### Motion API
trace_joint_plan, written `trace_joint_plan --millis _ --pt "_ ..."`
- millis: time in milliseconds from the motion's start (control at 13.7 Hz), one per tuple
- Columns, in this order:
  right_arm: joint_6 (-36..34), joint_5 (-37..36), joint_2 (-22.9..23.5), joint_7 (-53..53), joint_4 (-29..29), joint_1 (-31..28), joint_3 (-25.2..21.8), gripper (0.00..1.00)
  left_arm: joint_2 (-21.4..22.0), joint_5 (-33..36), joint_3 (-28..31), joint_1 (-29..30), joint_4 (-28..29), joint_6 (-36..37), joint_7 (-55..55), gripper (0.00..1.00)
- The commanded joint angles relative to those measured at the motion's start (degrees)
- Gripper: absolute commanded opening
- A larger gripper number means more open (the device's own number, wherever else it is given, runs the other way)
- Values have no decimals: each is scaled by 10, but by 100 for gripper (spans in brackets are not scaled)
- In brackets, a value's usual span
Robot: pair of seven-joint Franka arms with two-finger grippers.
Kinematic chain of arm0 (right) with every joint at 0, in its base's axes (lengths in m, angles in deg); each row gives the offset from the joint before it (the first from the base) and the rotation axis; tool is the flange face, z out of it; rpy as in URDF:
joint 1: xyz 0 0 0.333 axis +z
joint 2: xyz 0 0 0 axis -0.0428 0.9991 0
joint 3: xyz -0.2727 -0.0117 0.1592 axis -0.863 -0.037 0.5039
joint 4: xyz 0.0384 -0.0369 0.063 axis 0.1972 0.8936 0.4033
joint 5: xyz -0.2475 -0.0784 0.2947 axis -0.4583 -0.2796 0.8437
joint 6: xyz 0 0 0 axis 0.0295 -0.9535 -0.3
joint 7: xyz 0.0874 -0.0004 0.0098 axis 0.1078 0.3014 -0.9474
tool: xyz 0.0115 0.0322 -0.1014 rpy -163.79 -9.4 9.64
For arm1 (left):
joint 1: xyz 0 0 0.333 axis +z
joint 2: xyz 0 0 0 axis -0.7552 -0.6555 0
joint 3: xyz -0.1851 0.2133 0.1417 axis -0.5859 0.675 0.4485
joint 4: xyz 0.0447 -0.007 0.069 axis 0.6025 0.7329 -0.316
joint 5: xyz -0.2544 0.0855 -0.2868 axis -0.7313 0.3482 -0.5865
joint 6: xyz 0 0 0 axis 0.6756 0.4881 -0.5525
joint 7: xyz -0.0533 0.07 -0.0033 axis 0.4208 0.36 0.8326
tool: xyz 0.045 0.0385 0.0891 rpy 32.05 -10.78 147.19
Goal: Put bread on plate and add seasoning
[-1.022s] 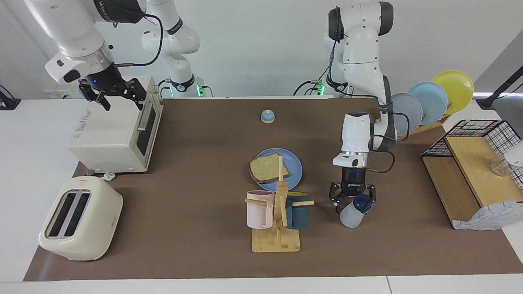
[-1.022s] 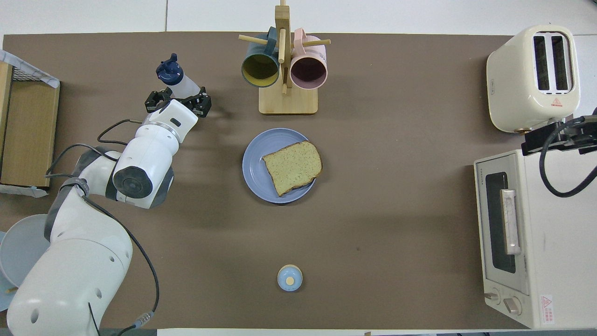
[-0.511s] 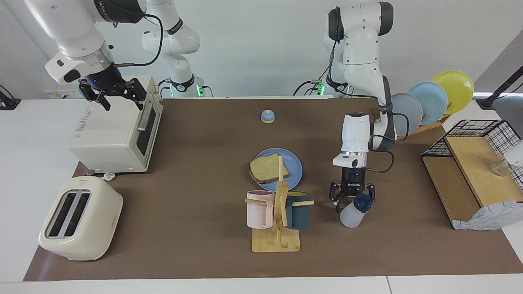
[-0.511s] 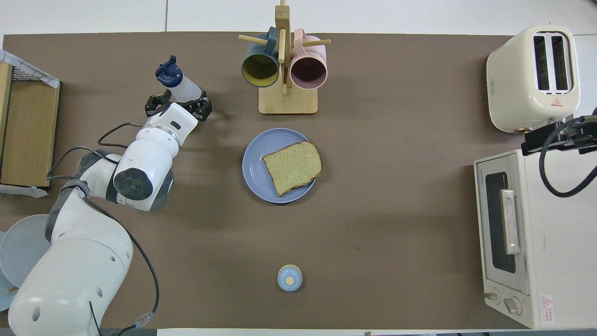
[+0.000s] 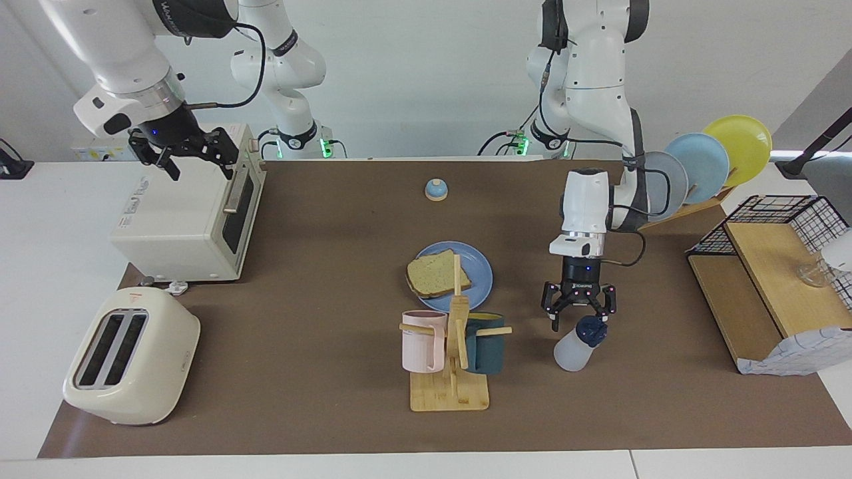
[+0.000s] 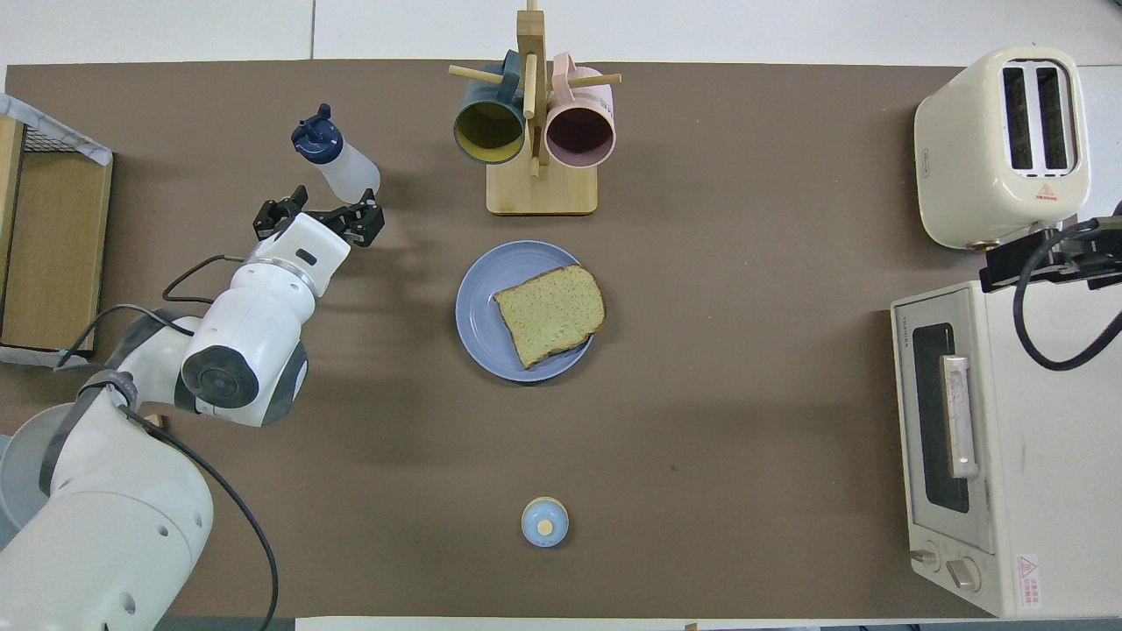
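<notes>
Left gripper [image 5: 578, 318] has backed clear of the seasoning [image 5: 576, 347], fingers spread, hanging just beside it. Bottle stands on the brown tabletop [image 5: 319, 279]. Bread [image 5: 436, 274] lies on the plate [image 5: 480, 269]; mug rack [image 5: 452, 362] at the plate's 6 o'clock in the facing view. Right gripper [image 5: 190, 156] waits, fingers spread, over the toaster oven [image 5: 180, 219]. White wall above.

Facing view: mug rack [image 5: 455, 346] post hides a strip of the bread [image 5: 436, 273] and the plate [image 5: 480, 276] edge farthest from the robots. Teal mug [image 5: 484, 344] partly hidden by the rack.

Overhead view: right gripper [image 6: 1047, 259] cut by the picture's edge; fingertips out of view. Left arm's base cut off at the bottom corner. Wire basket [image 6: 53, 237] cut by the edge.
</notes>
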Motion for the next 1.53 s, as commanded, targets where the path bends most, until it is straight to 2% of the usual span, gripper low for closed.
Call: trace_joint_plan --millis 0,146,292,511,657,876,1095,1314,1460 --pt "6 -2 -7 -13 8 -4 4 100 63 0 0 -27 70 5 4 100" --pt "8 -2 -6 -14 8 -4 4 100 92 0 -1 -48 74 63 -3 100" --pt "7 -2 -6 -13 8 -4 5 100 139 0 -2 -76 66 194 -9 100" --pt "7 -1 -6 -14 8 -4 5 100 186 0 -5 -114 54 324 -10 100" --pt "5 -1 -7 -14 8 -4 4 100 203 -1 -5 -140 39 396 -15 100" --pt "4 -1 -7 -14 8 -4 5 100 222 -4 -7 -170 -37 560 -23 100" --pt "4 -1 -9 -14 10 -4 5 100 253 -23 -13 -173 -123 738 -23 100" --pt "4 -1 -12 -13 17 -3 5 100 289 -34 -11 -164 -182 869 -22 100" --pt "4 -1 -12 -14 17 -1 6 100 293 -34 -4 -145 -232 945 -13 100"
